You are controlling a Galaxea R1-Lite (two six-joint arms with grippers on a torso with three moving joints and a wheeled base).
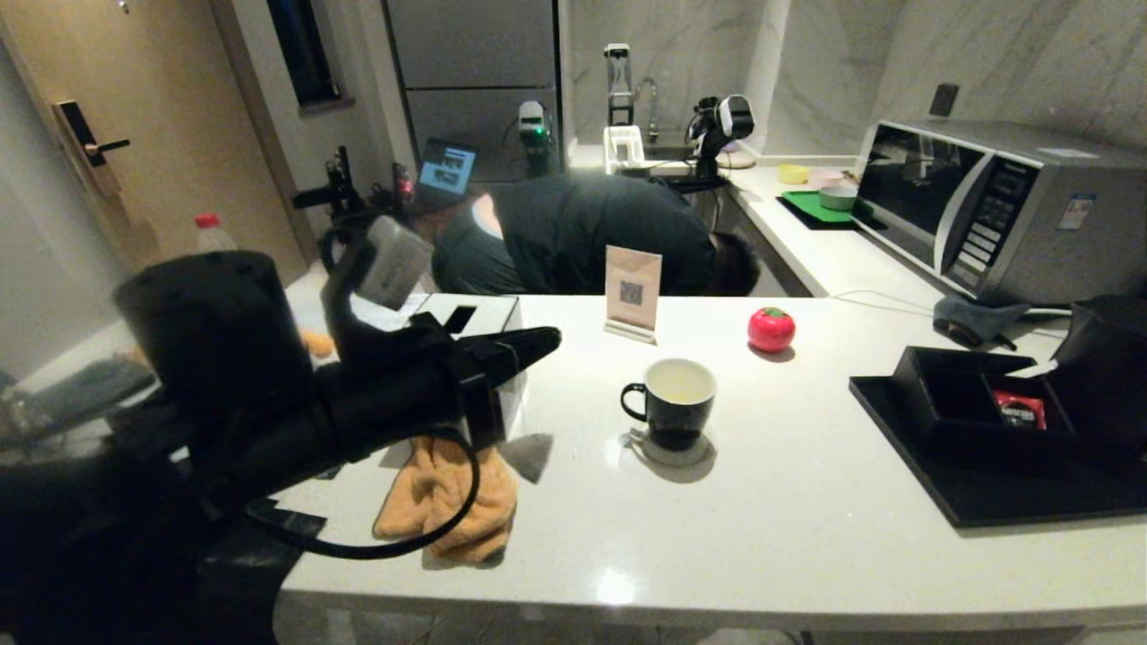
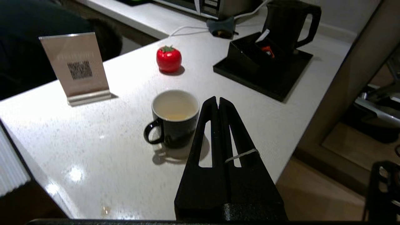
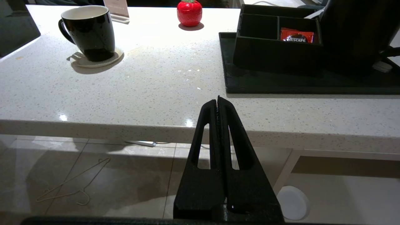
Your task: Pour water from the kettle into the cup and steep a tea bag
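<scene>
Lighting: dim, warm overhead; glare spots on speckled white stone countertop (image 1: 762,502); soft shadows; blurred, bowed picture edges

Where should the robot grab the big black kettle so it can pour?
Probably by the big loop handle of the kettle. It sticks out on the side away from the compartment box, so coming from that open side, with fingers closing across the handle's upright bar, looks easiest.

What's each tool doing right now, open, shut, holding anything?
Left tool: shut, holding a tea bag by its string, raised beside the cup.
Right tool: shut, holding nothing, low off the counter's front edge.
</scene>
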